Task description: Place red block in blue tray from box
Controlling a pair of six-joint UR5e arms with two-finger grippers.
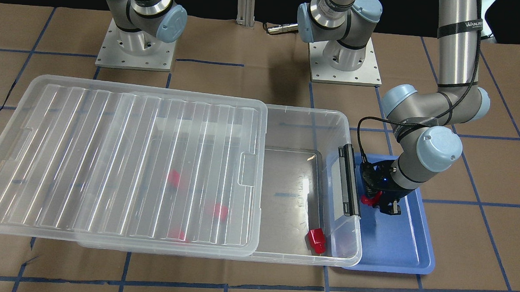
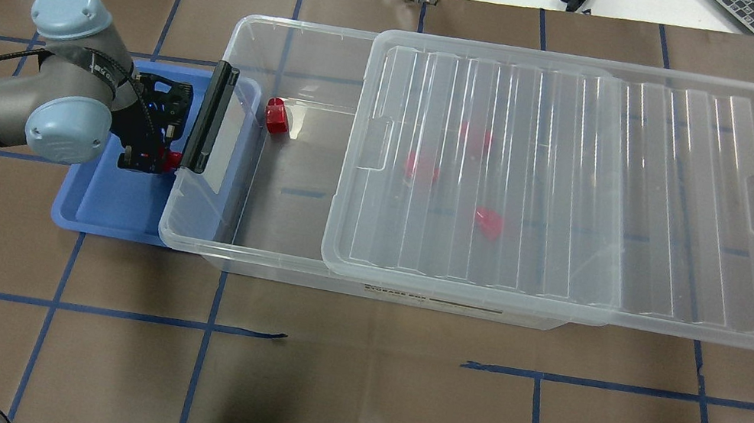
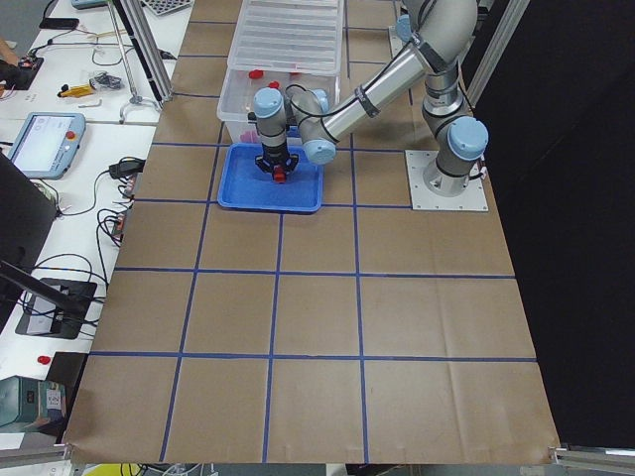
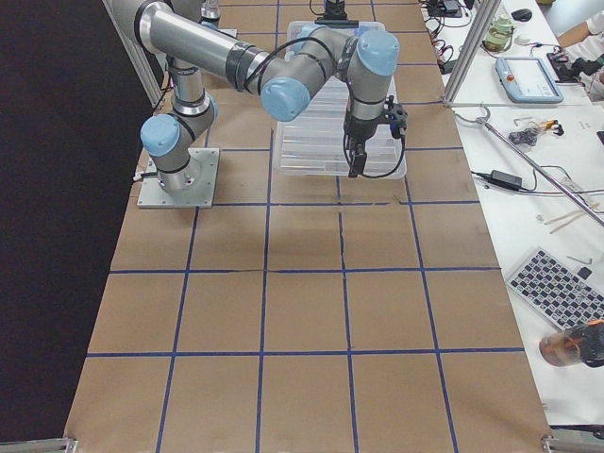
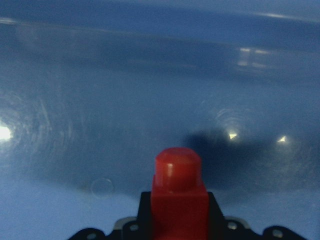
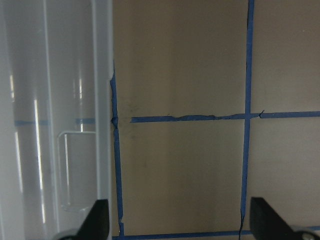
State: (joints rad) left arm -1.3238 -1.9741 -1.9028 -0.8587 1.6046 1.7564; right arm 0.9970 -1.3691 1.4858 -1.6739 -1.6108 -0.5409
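Note:
My left gripper (image 1: 382, 205) is shut on a red block (image 1: 369, 199) and holds it low over the blue tray (image 1: 396, 246), right beside the box's black latch bar (image 1: 348, 180). In the left wrist view the red block (image 5: 177, 187) points stub-first at the tray floor (image 5: 100, 125), with its shadow just beyond. The box (image 1: 305, 115) is a clear bin with its ribbed lid (image 1: 118, 166) slid aside. One red block (image 1: 316, 240) lies in the uncovered end. Three more (image 1: 217, 211) show blurred under the lid. My right gripper (image 6: 182, 225) is open and empty above the table beside the lid's edge.
The tray (image 2: 114, 204) is partly tucked under the box's latch end (image 2: 206, 127). The lid (image 2: 583, 186) overhangs the box toward my right. Both arm bases (image 1: 135, 48) stand behind the box. Brown paper with blue tape lines (image 2: 352, 393) covers the table.

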